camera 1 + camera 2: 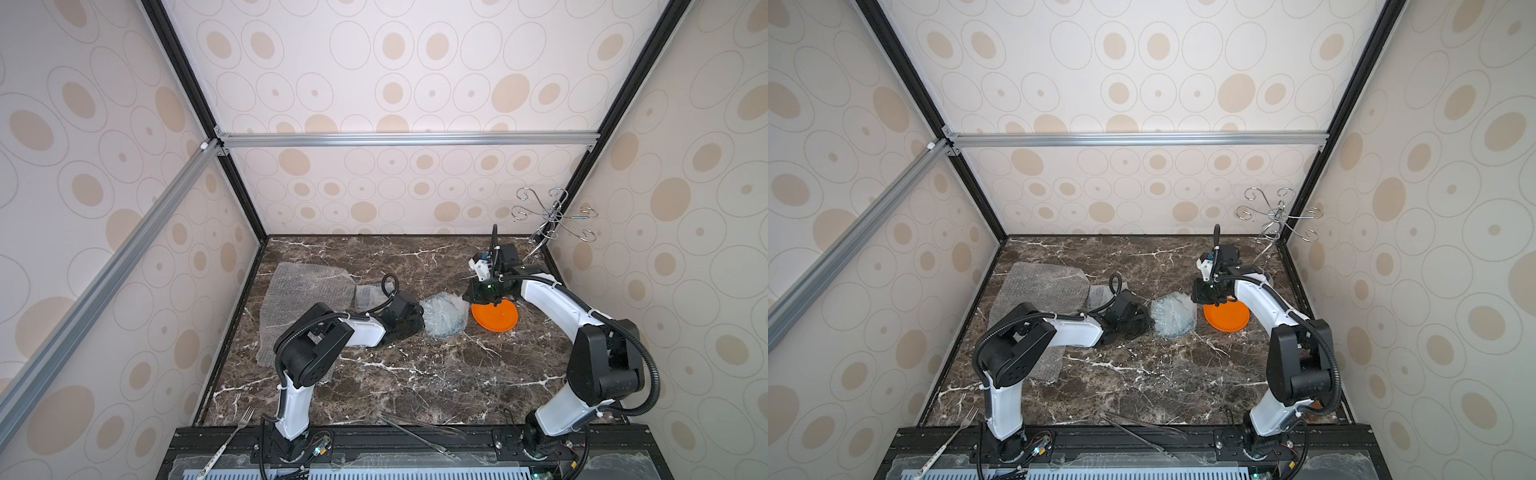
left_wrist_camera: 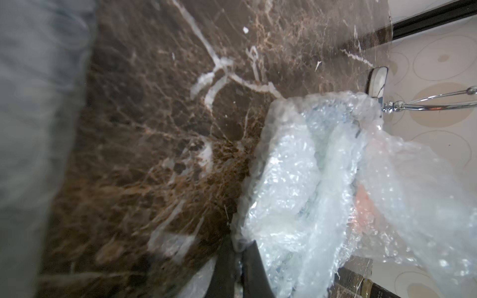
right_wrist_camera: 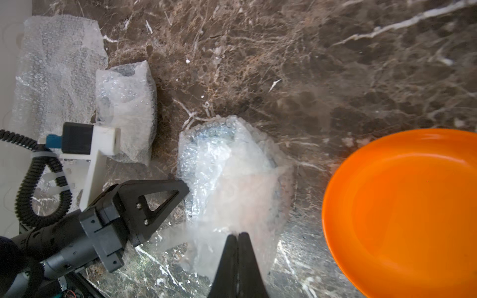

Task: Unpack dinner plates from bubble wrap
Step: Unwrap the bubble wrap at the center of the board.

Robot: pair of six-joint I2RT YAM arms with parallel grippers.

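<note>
A bare orange dinner plate (image 1: pixel 494 318) (image 3: pixel 402 214) lies on the marble at the right. Beside it sits a crumpled bubble wrap bundle (image 1: pixel 442 319) (image 3: pixel 227 160), a round bluish rim showing through it. My left gripper (image 1: pixel 422 322) (image 2: pixel 238 247) is shut on the bundle's near-left edge. My right gripper (image 1: pixel 468 297) (image 3: pixel 238 234) is shut on a thin flap of the same wrap and holds it up beside the orange plate. A second, smaller wrapped bundle (image 3: pixel 126 111) (image 1: pixel 368 297) lies behind the left wrist. A flat bubble wrap sheet (image 1: pixel 303 299) is spread at the left.
A wire stand (image 1: pixel 552 216) rises in the back right corner; its chrome stem (image 2: pixel 426 103) shows past the bundle. A fork (image 1: pixel 232 436) and metal tongs (image 1: pixel 419 432) lie at the front edge. Enclosure walls close in on three sides.
</note>
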